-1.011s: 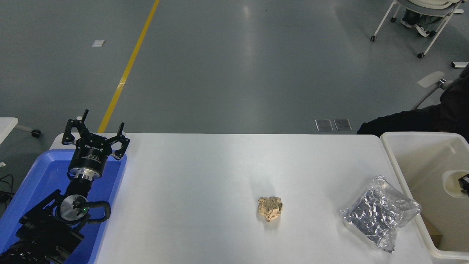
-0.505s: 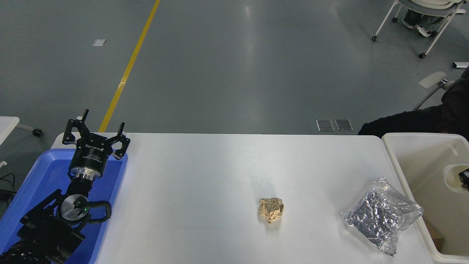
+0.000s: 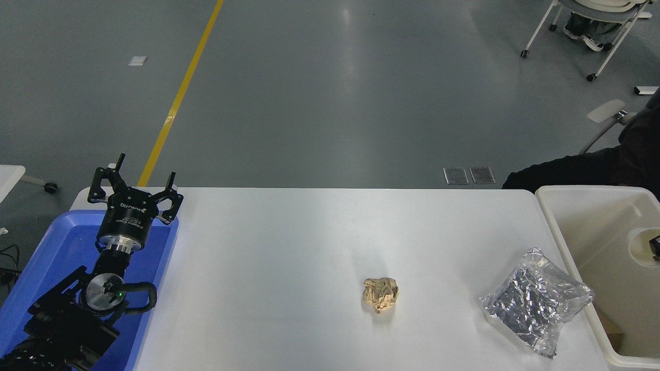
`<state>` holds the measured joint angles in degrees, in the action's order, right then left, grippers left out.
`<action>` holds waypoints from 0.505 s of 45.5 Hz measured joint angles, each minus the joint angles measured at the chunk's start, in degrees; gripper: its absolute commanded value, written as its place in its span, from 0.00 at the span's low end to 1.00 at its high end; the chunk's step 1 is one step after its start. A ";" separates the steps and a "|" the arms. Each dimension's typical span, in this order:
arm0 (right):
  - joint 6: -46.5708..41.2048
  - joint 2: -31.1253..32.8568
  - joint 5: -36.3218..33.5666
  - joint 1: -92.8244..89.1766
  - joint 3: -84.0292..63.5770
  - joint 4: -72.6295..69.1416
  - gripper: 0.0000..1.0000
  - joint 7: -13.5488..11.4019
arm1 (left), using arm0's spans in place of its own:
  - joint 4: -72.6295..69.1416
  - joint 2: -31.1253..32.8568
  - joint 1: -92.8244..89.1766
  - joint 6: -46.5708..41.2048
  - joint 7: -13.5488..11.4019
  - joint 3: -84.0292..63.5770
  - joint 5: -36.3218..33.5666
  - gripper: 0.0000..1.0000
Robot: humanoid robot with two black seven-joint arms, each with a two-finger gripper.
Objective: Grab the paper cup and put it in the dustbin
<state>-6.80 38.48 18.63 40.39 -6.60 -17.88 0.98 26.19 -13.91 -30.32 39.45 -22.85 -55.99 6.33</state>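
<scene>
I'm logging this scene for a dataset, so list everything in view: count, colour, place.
paper cup: 1, cream-white, over the dustbin's inside at the right edge, held at a black gripper tip
dustbin: 1, off-white, right end of the table
foil bag: 1, crinkled silver, on the table beside the dustbin
paper ball: 1, crumpled tan, table centre-right
tray: 1, blue, left end of the table
table: 1, white
chair: 1, white, wheeled, top right
person: 1, dark clothing, beyond the table's far right
left gripper: 1, black, open, parked over the tray
right gripper: 1, black, only a tip visible at the right edge
</scene>
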 measured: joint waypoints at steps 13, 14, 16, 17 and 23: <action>0.28 0.00 -0.01 0.10 0.04 0.18 1.00 0.00 | 0.00 0.00 0.00 -0.03 0.00 0.00 0.00 1.00; 0.29 0.00 -0.01 0.12 0.05 0.18 1.00 0.01 | 0.00 0.00 0.00 -0.03 0.00 0.00 0.00 1.00; 0.31 0.00 -0.02 0.16 0.06 0.20 1.00 0.04 | 0.00 0.00 0.00 -0.03 0.00 0.00 0.00 1.00; 0.32 0.00 -0.02 0.18 0.06 0.21 1.00 0.06 | 0.00 0.00 0.00 -0.03 0.00 0.00 0.00 1.00; 0.35 0.01 -0.04 0.24 0.07 0.21 1.00 0.08 | 0.00 0.00 0.00 -0.03 0.00 0.00 0.00 1.00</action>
<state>-6.45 38.49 18.59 40.63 -6.52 -17.67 1.06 26.19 -13.91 -30.32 39.42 -22.85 -55.99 6.33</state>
